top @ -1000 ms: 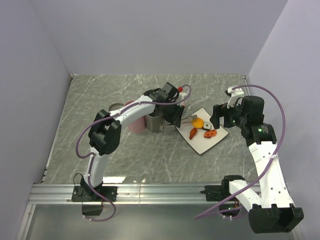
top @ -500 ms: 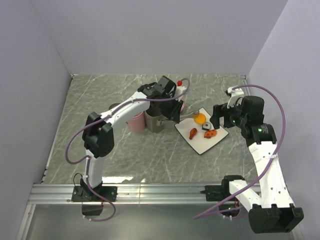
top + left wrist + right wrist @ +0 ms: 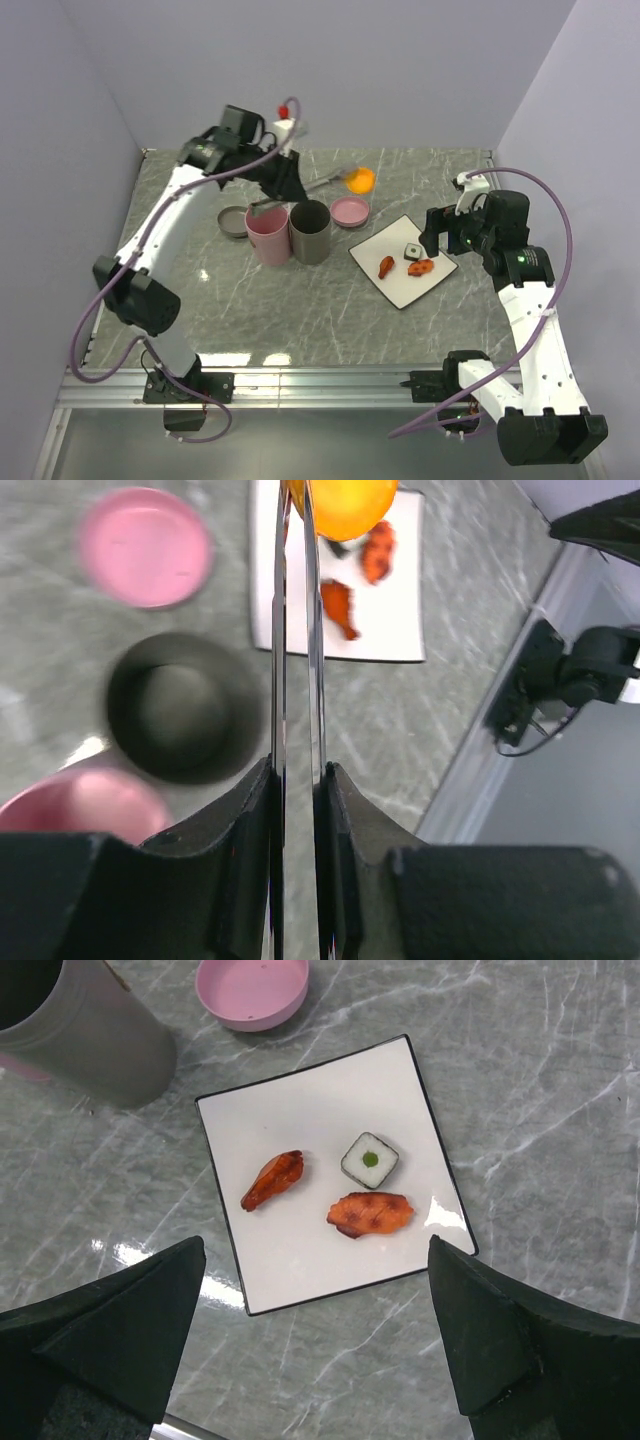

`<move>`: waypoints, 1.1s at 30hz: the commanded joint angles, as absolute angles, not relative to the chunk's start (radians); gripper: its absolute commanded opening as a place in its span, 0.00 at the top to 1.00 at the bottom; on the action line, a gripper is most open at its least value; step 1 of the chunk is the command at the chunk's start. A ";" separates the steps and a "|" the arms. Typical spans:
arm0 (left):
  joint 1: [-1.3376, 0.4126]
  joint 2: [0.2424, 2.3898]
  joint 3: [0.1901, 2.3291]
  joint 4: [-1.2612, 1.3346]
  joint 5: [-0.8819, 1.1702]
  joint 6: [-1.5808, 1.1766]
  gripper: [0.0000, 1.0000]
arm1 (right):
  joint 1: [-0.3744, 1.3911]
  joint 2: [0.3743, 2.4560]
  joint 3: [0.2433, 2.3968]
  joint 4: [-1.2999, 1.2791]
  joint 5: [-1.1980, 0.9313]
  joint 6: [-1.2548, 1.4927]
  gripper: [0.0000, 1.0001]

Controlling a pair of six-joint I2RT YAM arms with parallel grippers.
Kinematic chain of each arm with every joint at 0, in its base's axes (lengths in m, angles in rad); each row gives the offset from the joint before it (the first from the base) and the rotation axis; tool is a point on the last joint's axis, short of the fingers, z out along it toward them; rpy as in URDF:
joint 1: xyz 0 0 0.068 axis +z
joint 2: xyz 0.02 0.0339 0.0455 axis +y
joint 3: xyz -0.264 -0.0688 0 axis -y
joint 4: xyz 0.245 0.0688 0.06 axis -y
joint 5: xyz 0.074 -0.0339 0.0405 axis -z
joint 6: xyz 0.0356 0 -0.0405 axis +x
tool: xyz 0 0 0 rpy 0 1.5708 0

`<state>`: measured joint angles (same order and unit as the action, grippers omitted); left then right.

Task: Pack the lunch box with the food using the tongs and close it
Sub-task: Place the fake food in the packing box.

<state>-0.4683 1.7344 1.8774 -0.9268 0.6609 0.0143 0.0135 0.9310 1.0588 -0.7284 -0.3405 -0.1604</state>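
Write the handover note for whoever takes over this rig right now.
Left gripper: shut on the tongs, held high; the tongs pinch the orange piece in mid-air.
Right gripper: open, over the white plate, holding nothing.
On the plate: the green-black cube and two reddish-brown lumps.
Pink container and grey container stand open; pink lid and grey lid lie beside them.
Done: orange piece picked up. Left: drop it in, pack the other three, close up.

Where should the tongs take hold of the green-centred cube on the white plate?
Pinch the cube across two opposite flat sides, coming down from above. In the right wrist view, its right side faces bare plate and its left side has a short gap before one reddish lump, while the other lies close below it.
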 commanded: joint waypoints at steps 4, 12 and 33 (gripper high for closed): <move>-0.281 1.559 1.847 -1.089 0.816 0.164 1.00 | 0.018 0.931 1.111 -0.732 -0.365 -0.152 0.01; -0.085 1.508 1.836 -1.314 0.841 0.325 1.00 | 0.015 0.949 1.135 -0.759 -0.442 -0.169 0.02; 0.114 1.437 1.594 -1.318 0.687 0.485 0.73 | 0.005 0.966 1.144 -0.779 -0.480 -0.181 0.00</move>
